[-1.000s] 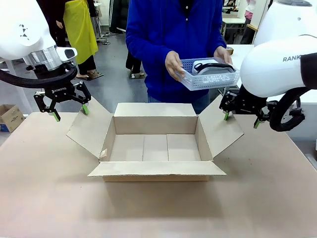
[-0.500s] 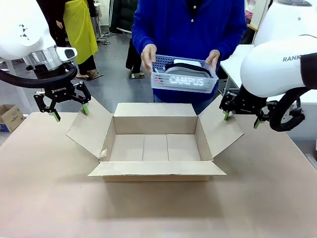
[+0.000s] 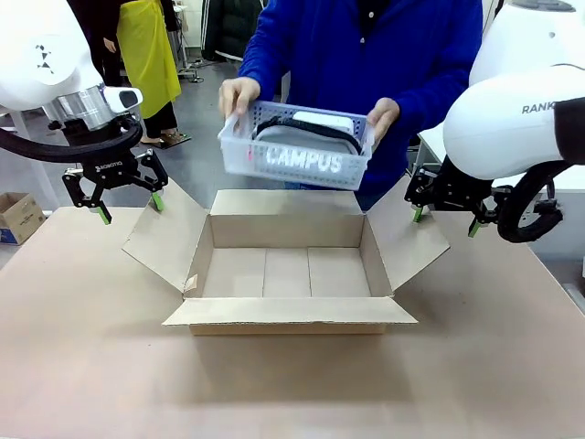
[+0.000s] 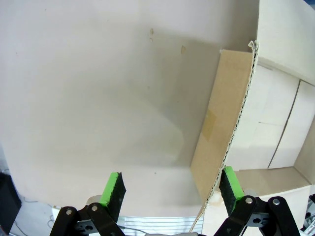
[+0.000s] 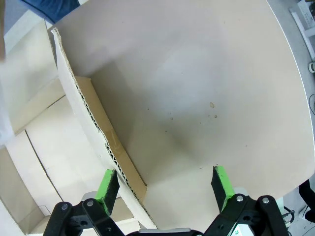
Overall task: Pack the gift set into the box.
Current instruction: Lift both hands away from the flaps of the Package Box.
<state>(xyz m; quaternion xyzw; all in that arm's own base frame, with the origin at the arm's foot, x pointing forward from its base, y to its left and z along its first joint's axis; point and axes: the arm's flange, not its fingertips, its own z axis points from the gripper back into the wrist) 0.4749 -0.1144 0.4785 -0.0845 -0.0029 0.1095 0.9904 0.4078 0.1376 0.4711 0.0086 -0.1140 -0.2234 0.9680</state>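
The person's hands are gripping the gift set by its short rims just above the box, it's looking light and slightly flexy, while the left claw and the right claw are hanging released by the flaps

"CAMPUS" on basket; "RANK" on right arm

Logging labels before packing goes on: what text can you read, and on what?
"CAMPUS": white letters on the basket, held by the person over the box.
"RANK": partial lettering on the right arm.
Small white print on the left gripper: too small to read.
Dark print on the small carton: too small to read.
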